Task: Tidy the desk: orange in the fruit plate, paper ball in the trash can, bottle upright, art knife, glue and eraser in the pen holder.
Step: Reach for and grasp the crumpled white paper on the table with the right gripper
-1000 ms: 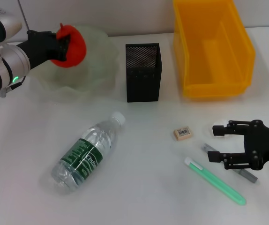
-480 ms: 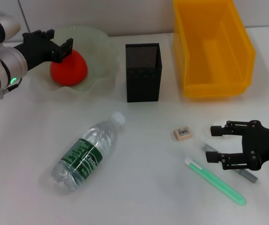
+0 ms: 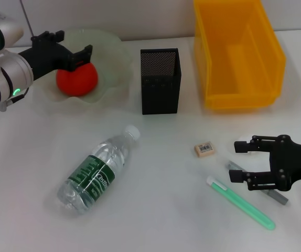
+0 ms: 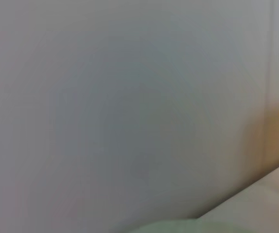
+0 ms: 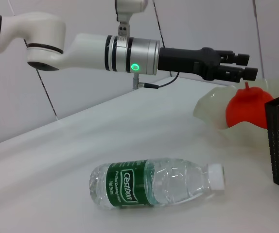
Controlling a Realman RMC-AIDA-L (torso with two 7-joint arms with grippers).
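The orange is sitting in the fruit plate at the surface's far left corner, with the left gripper hovering spread and empty just above it. Only the right wrist view is showing the clear gap between them. One bottle is lying on its side. The right gripper is waiting spread open beside the single eraser, near the right edge.

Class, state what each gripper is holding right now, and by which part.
Nothing. The left gripper is open above the orange in the fruit plate; the right gripper is open and empty.
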